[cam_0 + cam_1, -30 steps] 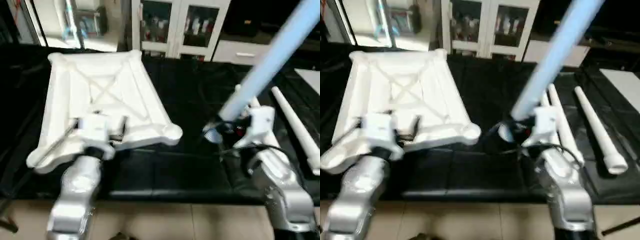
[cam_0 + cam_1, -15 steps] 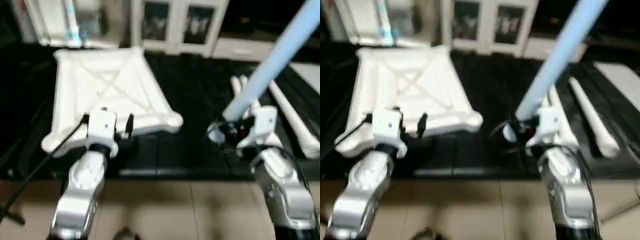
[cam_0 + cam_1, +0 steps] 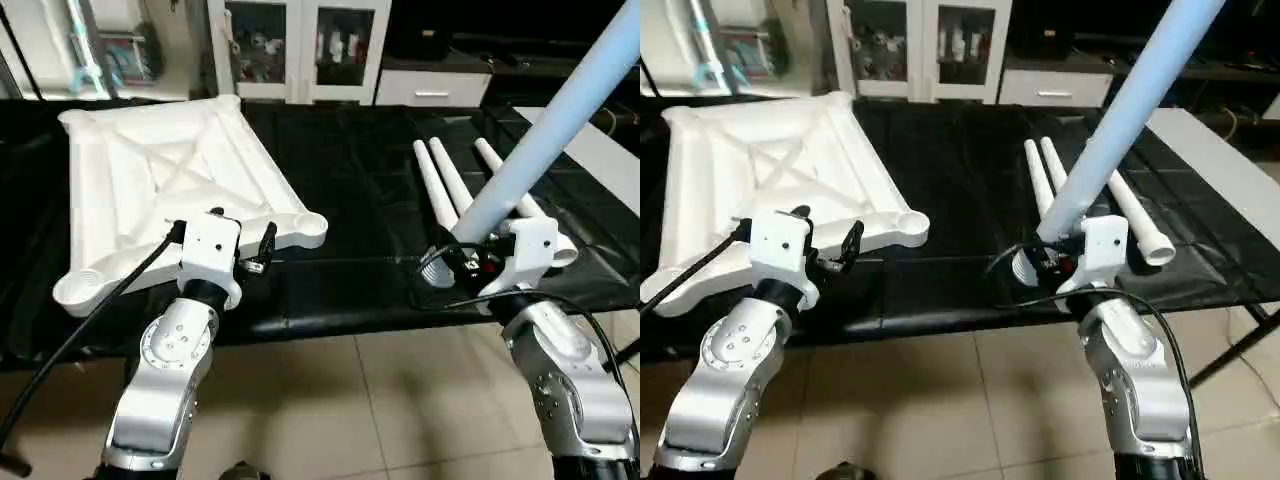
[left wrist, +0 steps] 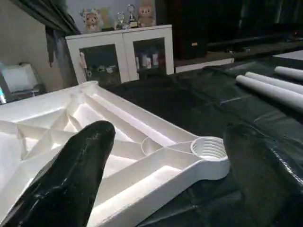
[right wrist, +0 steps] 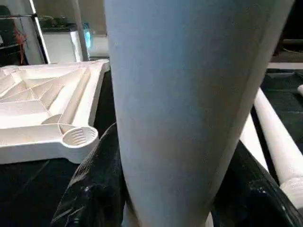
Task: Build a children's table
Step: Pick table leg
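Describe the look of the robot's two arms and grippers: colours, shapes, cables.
Both forearms are silver, rounded and jointed, with round bolted joint caps. Each ends in a boxy white wrist housing. The left gripper and right gripper have glossy black fingers. Black cables loop out from both wrists.

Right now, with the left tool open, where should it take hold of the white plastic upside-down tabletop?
Judging by its pose, take the tabletop by the near rim beside the round threaded corner socket, coming level from the robot's side: that edge faces the open left tool.
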Tool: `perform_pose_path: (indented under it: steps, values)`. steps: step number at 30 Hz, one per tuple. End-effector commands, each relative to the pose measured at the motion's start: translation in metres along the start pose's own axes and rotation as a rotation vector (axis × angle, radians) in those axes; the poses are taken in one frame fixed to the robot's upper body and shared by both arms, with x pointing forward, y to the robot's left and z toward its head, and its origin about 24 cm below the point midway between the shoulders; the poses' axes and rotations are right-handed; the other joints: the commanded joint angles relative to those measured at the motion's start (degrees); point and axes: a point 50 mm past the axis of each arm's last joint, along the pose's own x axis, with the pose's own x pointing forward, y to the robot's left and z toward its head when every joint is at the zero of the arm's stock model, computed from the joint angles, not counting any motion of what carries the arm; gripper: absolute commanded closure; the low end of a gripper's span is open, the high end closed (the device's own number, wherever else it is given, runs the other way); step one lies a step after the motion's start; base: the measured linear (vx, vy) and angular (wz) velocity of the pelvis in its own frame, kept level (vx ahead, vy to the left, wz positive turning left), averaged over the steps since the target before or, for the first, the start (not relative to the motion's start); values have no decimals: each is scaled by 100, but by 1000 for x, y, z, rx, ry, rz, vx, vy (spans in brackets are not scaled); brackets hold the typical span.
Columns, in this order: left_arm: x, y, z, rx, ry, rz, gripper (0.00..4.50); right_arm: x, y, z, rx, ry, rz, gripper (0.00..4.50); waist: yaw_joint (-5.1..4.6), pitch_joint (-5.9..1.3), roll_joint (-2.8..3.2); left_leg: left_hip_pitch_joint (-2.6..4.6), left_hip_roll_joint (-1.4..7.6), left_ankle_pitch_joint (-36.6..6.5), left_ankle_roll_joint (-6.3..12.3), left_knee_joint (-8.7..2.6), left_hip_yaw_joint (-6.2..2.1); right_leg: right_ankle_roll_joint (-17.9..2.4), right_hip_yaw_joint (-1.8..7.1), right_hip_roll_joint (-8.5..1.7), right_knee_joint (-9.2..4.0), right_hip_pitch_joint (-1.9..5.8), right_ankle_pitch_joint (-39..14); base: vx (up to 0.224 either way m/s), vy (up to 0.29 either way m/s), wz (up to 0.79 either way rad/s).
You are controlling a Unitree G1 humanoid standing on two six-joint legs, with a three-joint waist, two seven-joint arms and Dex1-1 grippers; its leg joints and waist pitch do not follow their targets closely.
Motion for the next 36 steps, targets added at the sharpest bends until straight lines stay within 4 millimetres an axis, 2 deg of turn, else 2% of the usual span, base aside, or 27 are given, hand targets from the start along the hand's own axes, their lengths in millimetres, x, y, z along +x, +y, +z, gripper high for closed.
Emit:
perform_pose_path:
  steps: [1,2,3,4,5,7,8,9,11,13,14,15,16,17,19,20,22,23,25,27,28,29,31,32,34,35,36]
  values:
    - [1,-2,2,-10,-6,-12,33,-1,-3,9,-20,-36,-7,262,169,-127,113,-760,185,-5571,-779,-1348,162,-85,145,253,1059,768,-2025,74,51,11]
    - [1,-1,2,-14,-5,-8,33,-1,-3,9,-22,-36,-2,262,362,-403,-172,-403,179,-3818,-551,-955,627,-72,771,152,1003,609,-2732,74,51,11]
    - [2,-1,2,-15,-5,-7,33,0,-3,9,-22,-36,0,262,185,-551,-579,242,253,-2546,-390,116,476,151,1088,-531,247,100,-5050,125,-127,19]
    - [2,-1,2,-16,-5,-5,33,0,-2,9,-25,-35,1,262,501,-265,-416,-185,-185,-453,592,972,-107,-550,1876,-1148,-983,203,-6127,179,-131,4]
    - [2,-1,2,-17,-5,-5,33,0,-2,9,-25,-35,2,262,625,-232,-439,-689,-252,-12,654,989,-272,-739,1842,-831,-711,682,-4709,179,-131,4]
    - [2,-1,2,-19,-5,-5,33,0,-3,9,-26,-35,1,262,737,-335,-302,-355,24,-116,596,522,-236,-842,1587,-553,-584,581,-3027,171,33,24]
    - [2,-1,2,-21,-5,-6,33,0,-3,9,-28,-34,-1,262,515,-746,20,825,430,746,1434,-196,-699,-249,814,358,377,-22,-317,165,39,35]
    - [2,-1,2,-21,-5,-6,33,0,-3,9,-28,-34,-1,262,217,-868,73,1410,774,1627,2193,-142,-1172,182,760,398,884,-700,-675,159,49,32]
    - [2,-1,2,-21,-4,-8,33,0,-4,9,-28,-35,-5,262,288,-826,-15,1099,768,4020,2911,-91,-1141,789,957,119,1181,-1038,-462,151,17,-8]
    - [2,-1,2,-23,-4,-9,33,0,-5,10,-28,-36,-7,262,226,-722,-180,766,510,3228,2805,-317,-723,654,1086,92,1074,-1138,442,120,-16,-18]
    - [2,-2,2,-24,-4,-9,33,0,-5,10,-29,-36,-7,262,216,-594,-386,501,108,1537,2518,-366,-272,132,1252,39,394,-928,1215,106,-17,-12]
    - [2,-2,2,-24,-3,-10,33,0,-5,10,-29,-36,-7,262,216,-594,-386,501,108,1537,2518,-366,-272,132,1252,39,394,-928,1215,107,-58,3]
    - [2,-3,1,-25,-2,-13,33,-1,-5,10,-30,-35,-7,262,378,-595,-828,46,-655,-790,1542,396,30,230,2041,-530,-501,-111,-968,128,-56,8]
    - [2,-3,1,-25,-1,-14,33,-1,-5,10,-31,-34,-7,262,409,-502,-700,-28,-435,-536,941,636,-182,-325,2088,-839,-543,4,-2479,128,-56,8]
    - [2,-4,1,-26,-1,-17,33,-2,-5,10,-33,-33,-7,262,370,-496,-608,-95,-345,-220,556,652,-264,-683,1994,-823,-546,63,-3033,91,-21,-6]
    - [2,-4,1,-26,0,-19,33,-2,-6,10,-35,-31,-7,262,301,-422,-462,-90,-145,-15,440,380,-299,-1281,1752,-666,-615,-2,-2935,78,-9,-9]
    - [3,-4,0,-26,1,-21,33,-2,-6,10,-38,-30,-8,262,164,-352,-222,159,134,-729,584,-427,-300,-1092,1205,-76,-463,-210,-2699,88,68,0]
    - [3,-4,0,-27,2,-22,33,-1,-6,10,-39,-29,-8,262,-79,-467,-52,478,437,-1855,540,-642,-630,-836,973,217,11,-392,-1835,92,97,-2]
    - [3,-5,0,-28,2,-22,33,-1,-6,10,-44,-27,-3,262,-185,-558,-38,810,607,-2251,748,-752,-881,-689,964,170,387,-600,-761,125,101,3]
    - [3,-6,0,-29,2,-25,33,-1,-5,10,-48,-24,4,262,-259,-532,-140,931,568,-1294,1902,-660,-866,-62,981,91,567,-881,-48,125,66,8]
    - [3,-7,0,-30,1,-27,33,-2,-5,10,-49,-22,6,262,-263,-534,-307,664,188,-678,2571,-573,-923,21,1060,-9,308,-694,238,108,6,13]
    - [3,-7,0,-31,1,-29,33,-2,-4,10,-50,-21,7,262,-115,-631,-543,-10,-465,-263,2435,6,-381,-84,1389,-412,-271,58,538,108,6,13]
    - [3,-8,0,-33,1,-32,33,-1,-5,10,-52,-20,7,262,83,-636,-522,-516,-290,-303,1891,632,-306,-223,1712,-1356,-578,573,35,113,-36,37]
    - [3,-7,0,-33,1,-32,33,-1,-5,10,-52,-20,7,262,114,-580,-476,-541,-126,226,1022,547,-289,-342,1100,-1107,-626,428,-318,119,-40,41]
    - [3,-7,0,-33,1,-32,33,-1,-5,10,-52,-21,8,262,100,-540,-299,-450,-8,577,1106,180,-258,-663,765,-863,-703,442,-967,130,23,41]
    - [3,-7,0,-34,2,-32,33,-2,-4,10,-53,-21,9,262,42,-481,-51,-190,65,211,1303,-309,-343,-569,392,-315,-596,435,-1482,141,50,45]
    - [3,-7,0,-35,2,-33,33,-2,-4,10,-55,-22,10,262,-264,-583,61,501,211,-223,2169,-481,-967,-385,309,355,230,-81,-1211,200,92,44]
